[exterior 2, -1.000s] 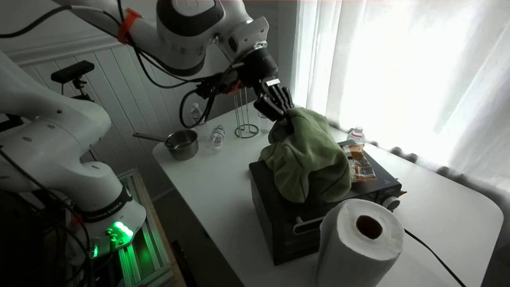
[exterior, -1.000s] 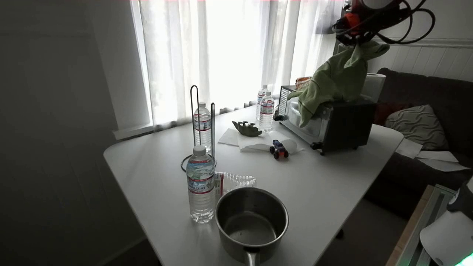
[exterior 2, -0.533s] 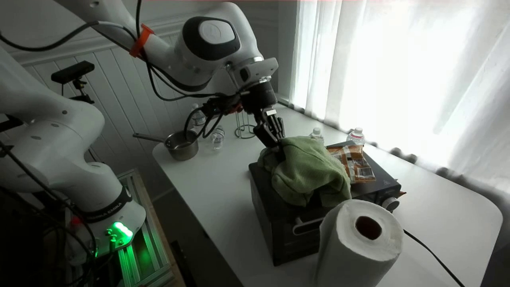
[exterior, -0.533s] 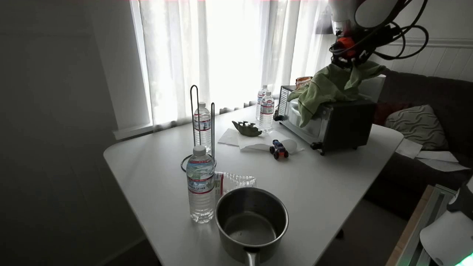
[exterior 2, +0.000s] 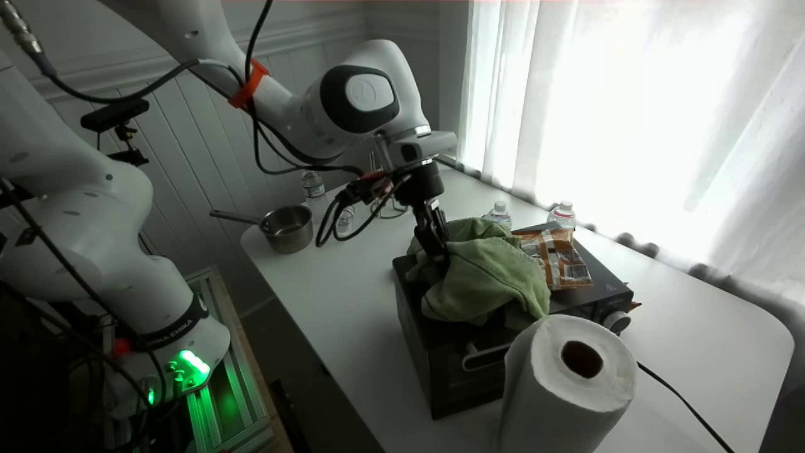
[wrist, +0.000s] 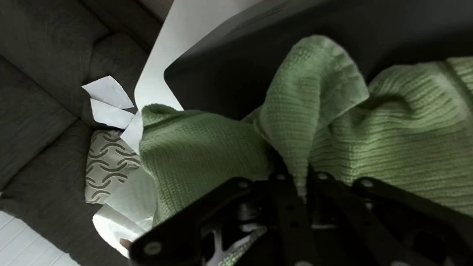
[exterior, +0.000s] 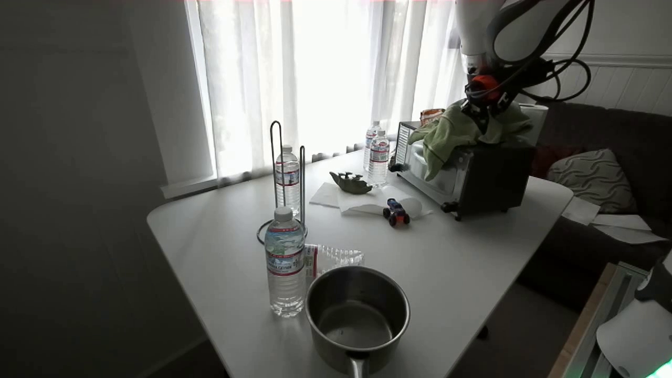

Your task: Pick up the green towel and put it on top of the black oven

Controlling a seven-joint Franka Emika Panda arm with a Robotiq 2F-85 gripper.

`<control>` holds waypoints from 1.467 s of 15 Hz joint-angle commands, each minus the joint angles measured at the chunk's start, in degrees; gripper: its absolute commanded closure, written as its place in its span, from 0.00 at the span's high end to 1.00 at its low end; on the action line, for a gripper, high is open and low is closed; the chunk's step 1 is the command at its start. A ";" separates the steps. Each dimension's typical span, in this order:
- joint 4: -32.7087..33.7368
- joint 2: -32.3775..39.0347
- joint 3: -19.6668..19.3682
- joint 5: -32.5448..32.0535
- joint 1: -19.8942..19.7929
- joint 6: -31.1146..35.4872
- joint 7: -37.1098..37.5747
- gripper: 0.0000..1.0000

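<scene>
Apparently the placing step is in hand, the tool [wrist: 301, 180] clamped on a fold of the green towel [exterior 2: 487, 277] bunched atop the black oven [exterior: 497, 181], so next it should let go cleanly.

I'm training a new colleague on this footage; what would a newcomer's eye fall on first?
Probably the green towel, draped over the black oven, the gripper shut on a fold of it. Next might come the bright curtains beyond the white table, and the paper towel roll in the foreground of an exterior view.
</scene>
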 commanded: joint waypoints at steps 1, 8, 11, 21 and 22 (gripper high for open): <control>1.70 1.44 -3.09 2.88 2.84 0.28 -4.37 0.34; 2.43 -4.97 -4.31 16.06 5.13 -1.38 -17.75 0.81; 2.55 -9.51 -3.80 21.52 5.36 -1.43 -23.24 0.99; 2.40 -19.32 -3.66 36.46 6.92 -0.45 -40.08 1.00; 2.23 -20.08 -3.71 37.98 7.31 -0.75 -42.39 1.00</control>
